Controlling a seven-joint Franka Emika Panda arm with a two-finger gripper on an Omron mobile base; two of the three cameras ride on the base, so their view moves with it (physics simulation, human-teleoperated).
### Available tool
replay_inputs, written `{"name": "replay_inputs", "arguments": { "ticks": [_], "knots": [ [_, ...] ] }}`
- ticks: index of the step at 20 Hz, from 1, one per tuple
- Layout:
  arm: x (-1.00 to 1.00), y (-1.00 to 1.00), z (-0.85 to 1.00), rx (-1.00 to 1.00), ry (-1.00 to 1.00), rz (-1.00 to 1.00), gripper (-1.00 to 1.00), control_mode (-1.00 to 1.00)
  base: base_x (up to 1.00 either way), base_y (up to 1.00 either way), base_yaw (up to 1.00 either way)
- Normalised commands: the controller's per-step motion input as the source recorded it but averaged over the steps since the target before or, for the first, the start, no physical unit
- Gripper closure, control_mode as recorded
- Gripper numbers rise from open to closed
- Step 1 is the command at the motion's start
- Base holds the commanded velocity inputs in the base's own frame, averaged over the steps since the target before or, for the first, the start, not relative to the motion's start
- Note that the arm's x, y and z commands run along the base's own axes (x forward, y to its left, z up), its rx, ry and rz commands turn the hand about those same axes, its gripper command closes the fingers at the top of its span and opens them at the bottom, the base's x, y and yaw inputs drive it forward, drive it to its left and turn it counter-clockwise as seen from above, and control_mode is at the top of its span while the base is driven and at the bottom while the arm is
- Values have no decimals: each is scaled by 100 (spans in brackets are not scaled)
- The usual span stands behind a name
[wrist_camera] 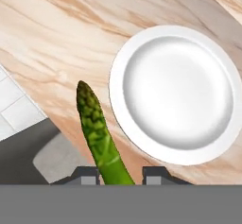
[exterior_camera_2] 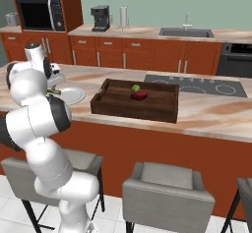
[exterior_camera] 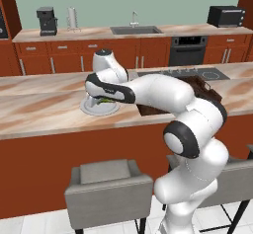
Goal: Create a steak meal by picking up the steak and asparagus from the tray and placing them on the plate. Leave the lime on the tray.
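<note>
Jaws closed on the thin green asparagus stalk: in the hand view the two small dark finger tips of the gripper stand at bottom centre with the stalk rising between them, its tip toward the left of centre. Right of the stalk, the round pale grey-white plate with raised rim lies bare on the counter; the stalk's tip is beside the rim, over marble.

Surface: pale marble-patterned counter with tan veining. White floor tiles show at the left edge of the hand view.

Right base view: large rectangular dark brown wooden tray at centre, well right of the plate. Inside it, the small round bright green lime sits just behind the small dark red steak lump, close together.

Left base view: the arm hides most of the tray; the plate sits left of centre.

Room: red-brown cabinets, sink, black cooktop, coffee machine, microwave, grey stools along the near side.
</note>
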Motion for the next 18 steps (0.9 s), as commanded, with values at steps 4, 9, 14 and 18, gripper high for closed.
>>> {"name": "replay_inputs", "arguments": {
  "ticks": [4, 9, 14, 18],
  "knots": [
    [38, 18, -38, 0, 0, 0, 100, -100, 0, 0, 0],
    [42, 0, -25, 0, 0, 0, 100, -100, 0, 0, 0],
    [40, 0, -24, 0, 0, 0, 100, -100, 0, 0, 0],
    [27, 0, -29, 0, 0, 0, 100, -100, 0, 0, 0]
  ]
}}
